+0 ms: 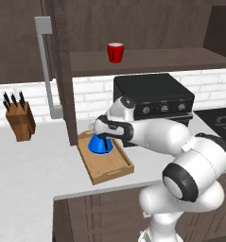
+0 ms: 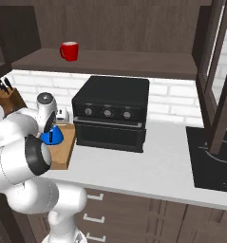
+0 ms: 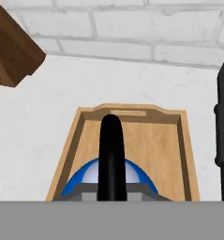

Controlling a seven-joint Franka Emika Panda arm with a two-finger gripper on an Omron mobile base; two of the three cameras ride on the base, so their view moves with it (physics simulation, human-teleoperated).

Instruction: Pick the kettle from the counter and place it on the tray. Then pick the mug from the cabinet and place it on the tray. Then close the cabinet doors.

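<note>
The blue kettle [image 1: 99,145] [image 2: 52,136] [image 3: 83,180] stands inside the light-wood tray [image 1: 110,173] [image 2: 62,153] [image 3: 148,140] on the counter [image 1: 34,160], near the tray's back end. My gripper [image 1: 103,133] is right above it, shut on the thin black handle [image 3: 111,154]. Whether the kettle's base touches the tray floor I cannot tell. The red mug [image 1: 115,52] [image 2: 69,51] stands upright on the cabinet shelf [image 1: 152,60]. Both cabinet doors [image 1: 62,71] [image 2: 214,85] are swung open.
A black countertop oven [image 1: 152,94] [image 2: 112,111] sits directly right of the tray. A knife block [image 1: 21,120] [image 2: 8,102] stands to the left by the brick wall. A dark cooktop [image 2: 214,156] lies at the far right. The open left door's grey bar handle [image 1: 46,71] hangs above the counter.
</note>
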